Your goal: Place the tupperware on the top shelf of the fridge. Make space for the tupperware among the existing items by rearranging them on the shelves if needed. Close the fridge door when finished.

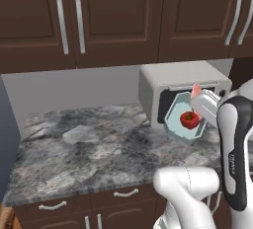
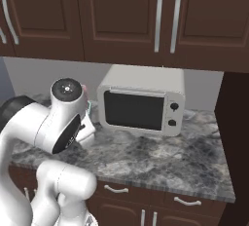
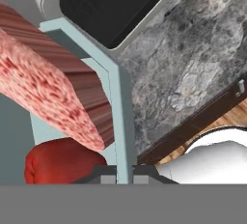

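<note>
The hand (image 3: 124, 179) pinches the thin teal wall of the opaque tupperware (image 1: 184, 122), lifted above the marbled grey bench (image 1: 84, 149).

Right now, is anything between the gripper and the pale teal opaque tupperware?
No. The gripper is shut on the wall of the pale teal opaque tupperware, held tilted above the grey marbled counter in front of the white microwave.
</note>
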Tool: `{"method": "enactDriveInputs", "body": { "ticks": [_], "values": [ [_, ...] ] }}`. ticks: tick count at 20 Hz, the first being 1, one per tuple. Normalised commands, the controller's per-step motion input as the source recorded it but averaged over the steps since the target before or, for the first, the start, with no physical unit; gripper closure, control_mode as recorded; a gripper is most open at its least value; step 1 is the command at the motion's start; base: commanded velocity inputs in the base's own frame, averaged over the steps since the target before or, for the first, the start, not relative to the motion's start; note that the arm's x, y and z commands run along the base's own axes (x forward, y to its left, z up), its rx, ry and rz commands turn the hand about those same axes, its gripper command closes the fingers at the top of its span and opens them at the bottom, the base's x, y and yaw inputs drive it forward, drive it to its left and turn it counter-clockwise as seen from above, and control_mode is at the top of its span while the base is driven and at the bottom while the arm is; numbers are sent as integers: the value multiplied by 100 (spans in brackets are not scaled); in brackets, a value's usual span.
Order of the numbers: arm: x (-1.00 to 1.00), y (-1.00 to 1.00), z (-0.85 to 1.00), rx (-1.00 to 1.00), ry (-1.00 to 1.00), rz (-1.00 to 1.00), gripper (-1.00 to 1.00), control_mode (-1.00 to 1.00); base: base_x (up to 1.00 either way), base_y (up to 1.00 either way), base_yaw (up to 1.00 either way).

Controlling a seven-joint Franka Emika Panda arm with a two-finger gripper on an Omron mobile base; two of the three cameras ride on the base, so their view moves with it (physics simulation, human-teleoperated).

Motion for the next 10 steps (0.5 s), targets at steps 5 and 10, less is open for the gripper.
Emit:
{"method": "enactDriveInputs", "body": {
  "ticks": [5, 10],
  "values": [
    [0, 0, 0, 0, 1, -2, 100, 100, -30, 0, -4],
    [0, 0, 0, 0, 0, 0, 100, 100, -99, -8, -24]
  ]
}}
